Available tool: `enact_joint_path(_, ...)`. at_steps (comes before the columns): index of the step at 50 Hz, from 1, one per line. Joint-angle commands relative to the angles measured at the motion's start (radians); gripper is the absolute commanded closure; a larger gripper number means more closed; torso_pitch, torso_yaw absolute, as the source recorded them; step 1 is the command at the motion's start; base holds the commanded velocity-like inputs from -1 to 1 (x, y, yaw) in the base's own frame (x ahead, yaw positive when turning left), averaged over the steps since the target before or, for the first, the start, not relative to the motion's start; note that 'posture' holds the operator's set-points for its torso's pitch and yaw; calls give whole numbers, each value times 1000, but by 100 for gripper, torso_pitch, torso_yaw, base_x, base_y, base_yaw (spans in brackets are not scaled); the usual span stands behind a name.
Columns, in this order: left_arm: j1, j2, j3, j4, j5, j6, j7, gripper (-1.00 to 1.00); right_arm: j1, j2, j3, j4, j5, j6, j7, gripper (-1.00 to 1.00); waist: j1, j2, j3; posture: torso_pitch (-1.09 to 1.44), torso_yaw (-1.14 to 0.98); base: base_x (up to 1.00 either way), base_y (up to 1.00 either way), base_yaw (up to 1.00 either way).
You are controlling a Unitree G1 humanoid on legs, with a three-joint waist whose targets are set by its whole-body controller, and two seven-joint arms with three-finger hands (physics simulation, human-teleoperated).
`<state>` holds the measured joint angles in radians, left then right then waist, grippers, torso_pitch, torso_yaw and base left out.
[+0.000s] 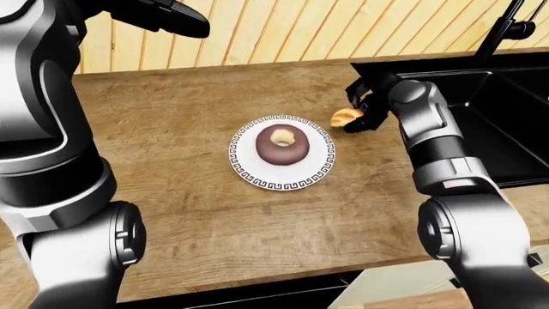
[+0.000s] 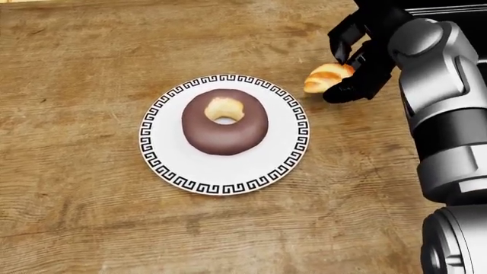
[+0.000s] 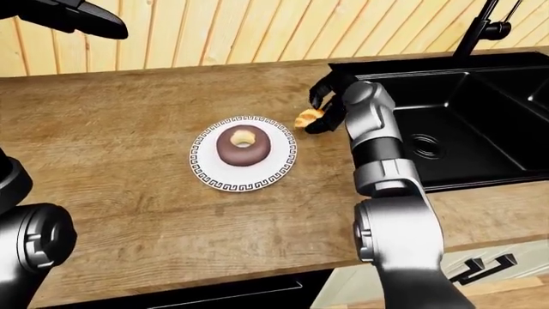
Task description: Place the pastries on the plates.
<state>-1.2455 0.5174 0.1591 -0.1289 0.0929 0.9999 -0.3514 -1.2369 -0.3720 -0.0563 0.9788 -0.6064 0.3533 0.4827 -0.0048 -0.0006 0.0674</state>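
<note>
My right hand (image 2: pixel 356 67) pinches the croissant (image 2: pixel 327 77) between its black fingers (image 2: pixel 344 91), just beside the rim of the patterned plate (image 2: pixel 281 165) – at its upper right in the head view. The chocolate donut (image 2: pixel 224 121) already lies on this plate. My left hand (image 1: pixel 172 18) hangs high, and I cannot tell its state. I judge the croissant is now being gripped; next it needs a plate – no second one is visible.

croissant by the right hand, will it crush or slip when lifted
The croissant looks small and flaky, so probably light and crushable. Its curved, tapered shape may twist between the right hand fingers. It lies flat on the counter, so unlikely to roll.
</note>
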Motion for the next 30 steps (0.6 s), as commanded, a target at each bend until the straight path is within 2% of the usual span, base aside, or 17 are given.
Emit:
enact_joint_path(1,-20,5,15,-30,4,-20,11,-100,-59,-22,-53,-175,41,56,3,100,0,0,-34,1,0,0,0,0)
enact_joint_path(2,-24,5,10,-37,5,-12,11,-100,-52,-28,-59,-290,51,112,25,100,1,-1,-33,1,0,0,0,0)
enact_joint_path(4,-21,8,8,-40,6,-12,9,-100,-37,-31,-52,-368,62,157,42,100,5,-1,-31,1,0,0,0,0)
enact_joint_path(8,-20,5,11,-39,5,-13,10,-100,-33,-35,-49,-441,76,207,49,100,4,2,-24,1,0,0,0,0)
enact_joint_path(15,-15,4,10,-42,6,-15,12,-100,-14,-37,-46,-566,84,278,75,100,1,-7,-27,1,0,0,0,0)
enact_joint_path(27,-14,4,10,-43,6,-15,12,-100,-10,-39,-41,-577,90,286,74,100,3,-2,-28,1,0,0,0,0)
enact_joint_path(28,14,-15,22,-56,3,-20,28,-100,40,46,-100,-924,117,509,65,100,2,4,-38,1,0,-36,0,0)
enact_joint_path(29,21,-16,19,-60,2,-21,31,-100,64,47,-85,-1013,123,562,68,100,6,7,-68,1,0,-49,0,0)
enact_joint_path(30,22,-19,19,-64,-2,-17,33,-100,73,50,-76,-1048,134,592,63,100,7,9,-73,1,0,-59,0,0)
